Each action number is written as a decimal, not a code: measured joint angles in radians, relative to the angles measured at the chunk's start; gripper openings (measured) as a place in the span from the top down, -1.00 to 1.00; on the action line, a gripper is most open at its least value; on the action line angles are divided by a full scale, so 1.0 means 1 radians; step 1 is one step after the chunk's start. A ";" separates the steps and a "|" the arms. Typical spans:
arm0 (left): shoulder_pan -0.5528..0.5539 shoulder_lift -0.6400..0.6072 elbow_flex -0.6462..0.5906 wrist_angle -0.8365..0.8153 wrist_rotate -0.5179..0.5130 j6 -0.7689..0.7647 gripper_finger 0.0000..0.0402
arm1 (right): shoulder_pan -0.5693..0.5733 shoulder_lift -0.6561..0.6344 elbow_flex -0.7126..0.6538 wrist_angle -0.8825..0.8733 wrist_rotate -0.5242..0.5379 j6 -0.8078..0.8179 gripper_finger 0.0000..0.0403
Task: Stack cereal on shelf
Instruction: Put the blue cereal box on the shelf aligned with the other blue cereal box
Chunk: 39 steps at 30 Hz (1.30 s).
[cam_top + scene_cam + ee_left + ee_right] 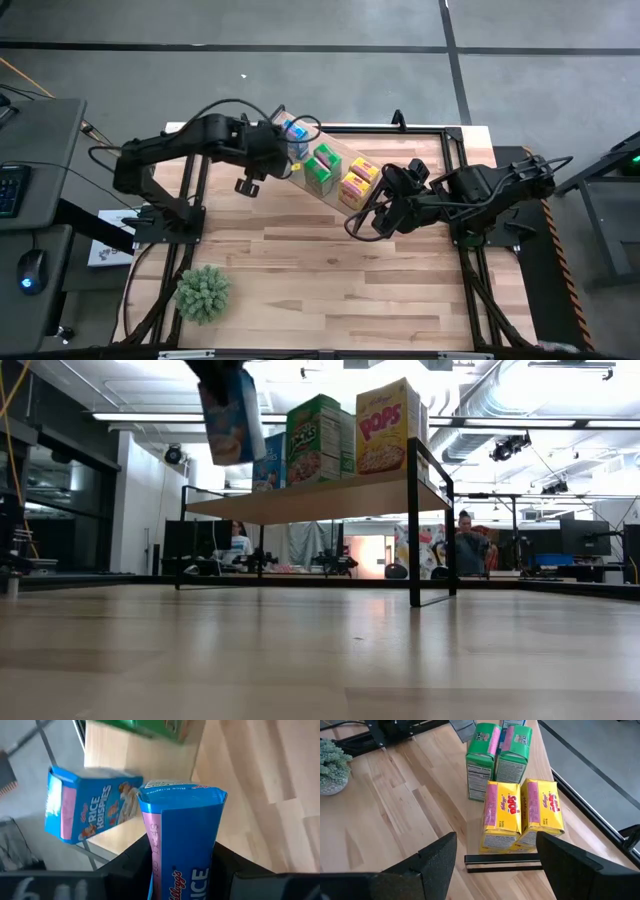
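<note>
The shelf [330, 498] stands slantwise at the table's far middle, its plank [145, 765] raised on black frame ends. On it stand two yellow cereal boxes [522, 815], two green ones [497, 755] and one blue Rice Krispies box [90, 812]. My left gripper [280, 150] is over the shelf's far-left end, shut on a second blue box [232, 415]. My right gripper [497, 845] is open and touches nothing, hovering just off the shelf's near-right end beside the yellow boxes. My left gripper pinches the blue box between its two fingers [125, 865], one on each side of the box's end nearest the wrist [175, 870]. It comes from above, and the box hangs below it, slightly tilted. The box is lifted clear, above the shelf's plank.
A fuzzy green plant ball [203, 292] sits near the table's near-left corner. The wooden tabletop [330, 270] lies bare between it and the shelf. Black frame rails [455, 150] run along the table's edges. People sit in the room beyond the table [465, 550].
</note>
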 joint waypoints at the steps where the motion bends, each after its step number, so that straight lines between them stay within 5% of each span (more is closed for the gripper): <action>1: 0.011 0.009 0.000 -0.002 0.001 0.006 0.38 | 0.000 0.000 0.000 0.000 0.000 0.004 -0.32; 17: 0.090 0.096 0.000 0.006 0.038 0.074 0.36 | 0.000 0.000 0.000 0.000 0.004 0.004 -0.32; 29: 0.102 0.095 0.000 0.055 0.037 0.145 -0.05 | 0.000 0.000 0.000 0.000 0.004 0.004 -0.32; 39: 0.102 0.094 0.000 0.056 -0.019 0.164 -0.11 | 0.000 0.000 0.000 0.000 0.011 0.004 -0.32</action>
